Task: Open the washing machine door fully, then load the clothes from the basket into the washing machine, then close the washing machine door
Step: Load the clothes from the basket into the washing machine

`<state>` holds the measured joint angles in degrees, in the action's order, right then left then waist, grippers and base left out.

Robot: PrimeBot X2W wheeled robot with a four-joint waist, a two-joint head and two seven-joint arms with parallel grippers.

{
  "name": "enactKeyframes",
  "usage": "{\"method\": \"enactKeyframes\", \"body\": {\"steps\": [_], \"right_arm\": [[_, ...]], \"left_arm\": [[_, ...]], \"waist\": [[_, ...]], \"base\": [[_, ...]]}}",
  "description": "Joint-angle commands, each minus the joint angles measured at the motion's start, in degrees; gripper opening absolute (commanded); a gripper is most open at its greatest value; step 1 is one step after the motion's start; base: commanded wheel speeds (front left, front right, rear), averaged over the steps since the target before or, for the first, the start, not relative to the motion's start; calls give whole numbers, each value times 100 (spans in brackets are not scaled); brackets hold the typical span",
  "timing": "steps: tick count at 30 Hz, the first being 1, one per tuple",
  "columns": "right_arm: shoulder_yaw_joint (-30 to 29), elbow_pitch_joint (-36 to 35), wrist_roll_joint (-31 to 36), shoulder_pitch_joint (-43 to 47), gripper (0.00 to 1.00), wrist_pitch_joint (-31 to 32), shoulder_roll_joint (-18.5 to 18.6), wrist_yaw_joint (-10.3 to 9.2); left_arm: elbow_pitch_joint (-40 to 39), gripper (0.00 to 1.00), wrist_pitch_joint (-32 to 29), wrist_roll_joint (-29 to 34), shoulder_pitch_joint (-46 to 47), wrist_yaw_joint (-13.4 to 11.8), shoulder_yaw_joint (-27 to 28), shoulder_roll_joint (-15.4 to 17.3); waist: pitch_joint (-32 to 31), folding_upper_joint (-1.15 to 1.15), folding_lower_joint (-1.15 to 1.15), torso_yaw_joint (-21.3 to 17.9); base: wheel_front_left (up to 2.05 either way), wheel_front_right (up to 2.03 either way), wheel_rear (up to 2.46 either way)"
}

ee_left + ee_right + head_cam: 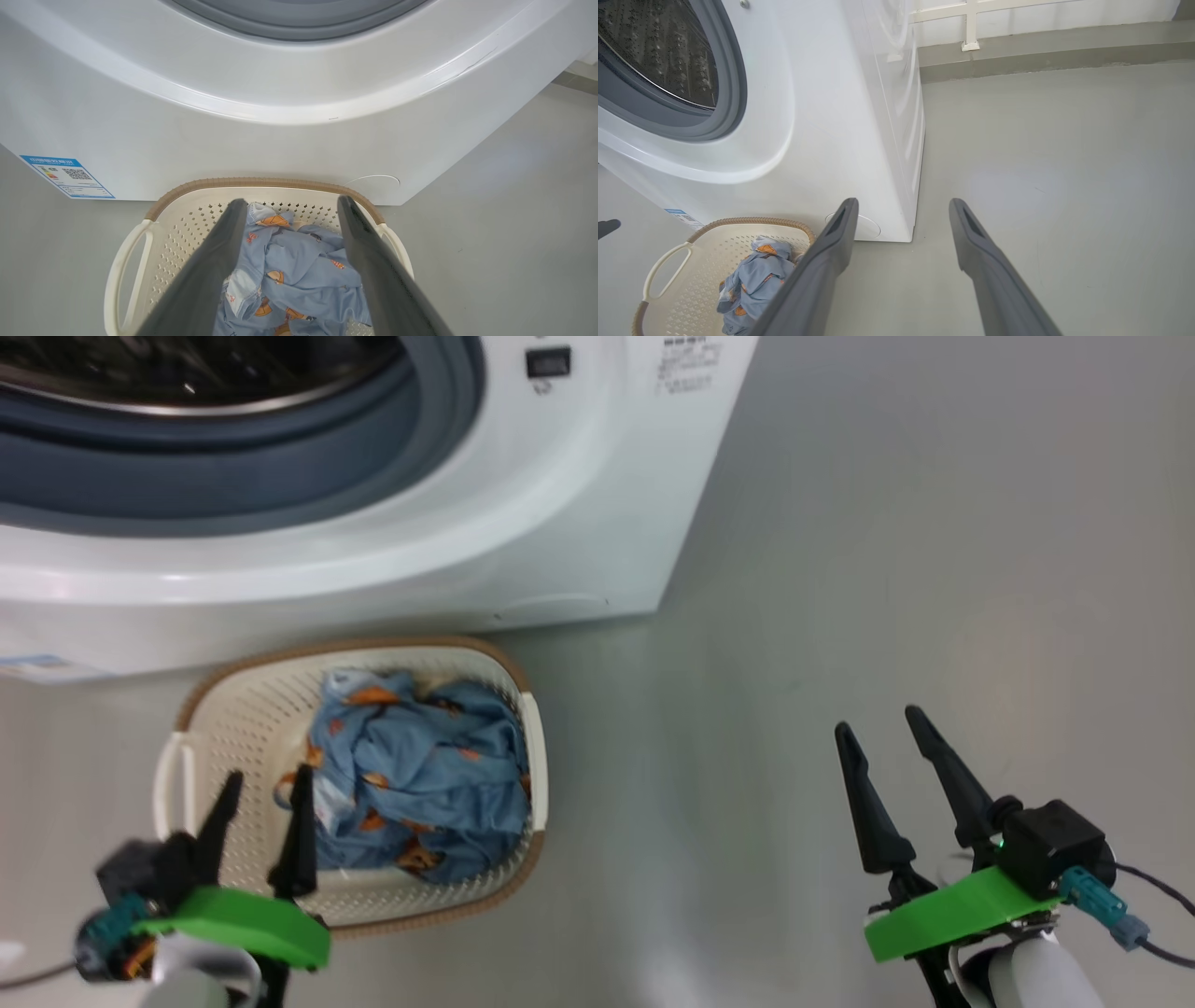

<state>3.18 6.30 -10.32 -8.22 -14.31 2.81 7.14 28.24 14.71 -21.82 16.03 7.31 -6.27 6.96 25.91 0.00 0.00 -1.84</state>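
At the far left of the head view, the washing machine's (523, 504) blue label (67, 177) is cut off by the frame edge. Its print is too small to read even from the left wrist. The left gripper (269, 775) hangs over the near left part of the basket (245, 709), its two dark fingers spread apart with nothing between them. They screen part of the perforated wall, and the green mount hides a stretch of the near rim.

The basket sits on the floor (887, 569) just in front of the washer's lower front panel. It is cream-white with a brown woven-look rim and a side handle. The clothes (420, 765) lie crumpled in its right half, light blue with small orange prints, and cover the bottom there.

Above, the top of the frame cuts the washer off. Its mouth stands uncovered, showing the grey gasket (280, 476) and a dark sliver of the perforated drum (187, 373).

Well to the right, over bare grey floor, the right gripper (878, 721) hangs with its fingers parted and empty.
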Motion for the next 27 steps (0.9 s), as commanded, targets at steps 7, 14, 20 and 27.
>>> {"method": "enactKeyframes", "body": {"steps": [7, 14, 20, 27], "right_arm": [[208, -225, -152, -234, 100, -69, 7, 35], [286, -321, -250, -407, 100, -69, 7, 35], [403, -360, -332, -564, 100, -69, 7, 35], [490, -384, -511, -671, 100, -69, 7, 35]], "left_arm": [[496, 100, 29, -409, 745, 17, -86, 550], [1267, 100, -6, -883, 1480, 17, -578, 893], [1617, 100, -174, -1486, 2017, 17, -1167, 1211], [2045, 100, -609, -2132, 2319, 17, -1592, 1590]], "waist": [[1138, 0, 0, -483], [1681, 0, 0, -647], [2087, 0, 0, -765], [2411, 0, 0, -962]], "base": [[0, 0, 0], [0, 0, 0], [0, 0, 0], [0, 0, 0]]}}
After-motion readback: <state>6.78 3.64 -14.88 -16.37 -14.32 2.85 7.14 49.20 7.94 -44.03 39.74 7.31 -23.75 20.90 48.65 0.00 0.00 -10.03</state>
